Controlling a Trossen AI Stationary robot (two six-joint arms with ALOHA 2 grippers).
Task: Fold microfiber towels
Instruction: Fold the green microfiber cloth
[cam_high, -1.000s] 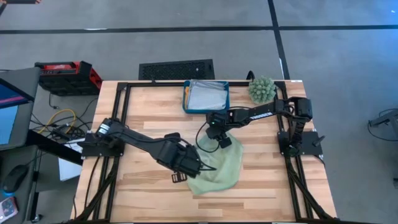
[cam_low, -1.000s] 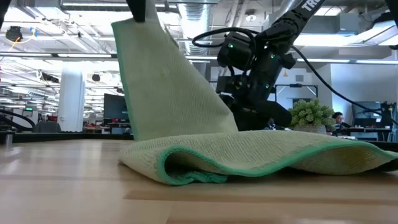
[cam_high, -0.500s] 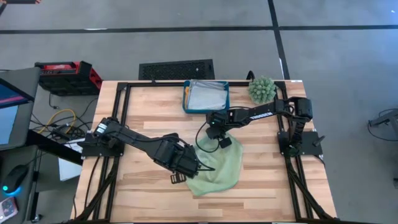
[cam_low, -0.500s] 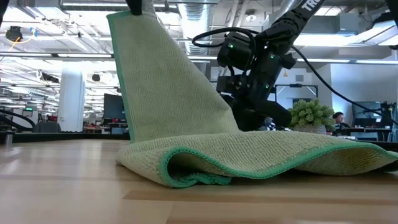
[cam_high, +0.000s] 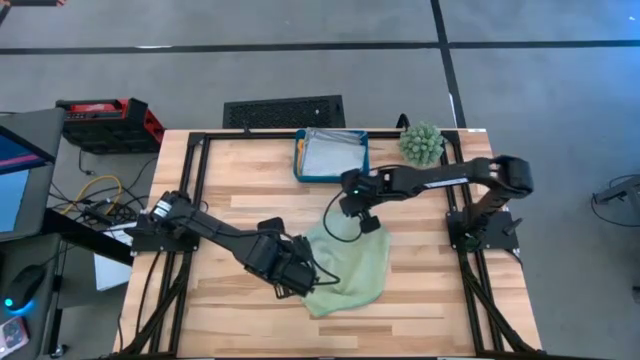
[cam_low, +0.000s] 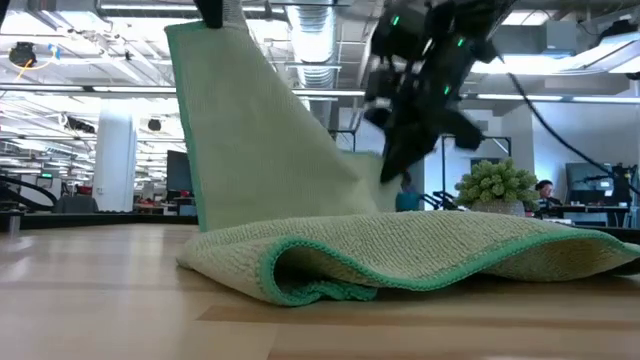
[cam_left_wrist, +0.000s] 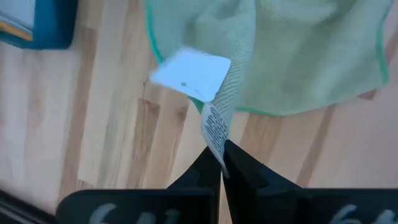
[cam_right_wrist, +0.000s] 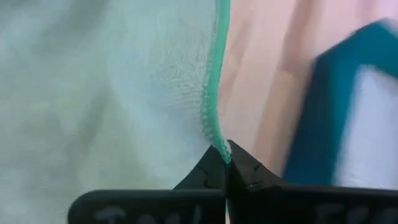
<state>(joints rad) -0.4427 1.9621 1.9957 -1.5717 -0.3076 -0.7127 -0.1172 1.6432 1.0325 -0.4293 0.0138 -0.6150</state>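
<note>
Since a second ago, the right gripper (cam_high: 362, 216) has pinched its fingers onto the light green towel's (cam_high: 350, 272) far edge and lifted. Left gripper (cam_high: 303, 283), a bit left of the desk's (cam_high: 230, 180) middle, holds the towel's corner tag (cam_left_wrist: 214, 127) with closed fingers.

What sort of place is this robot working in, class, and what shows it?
Probably a robotics lab in an open-plan workspace: a framed wooden table on bare concrete floor, and exposed ceiling ducts and rows of monitors behind it.
</note>
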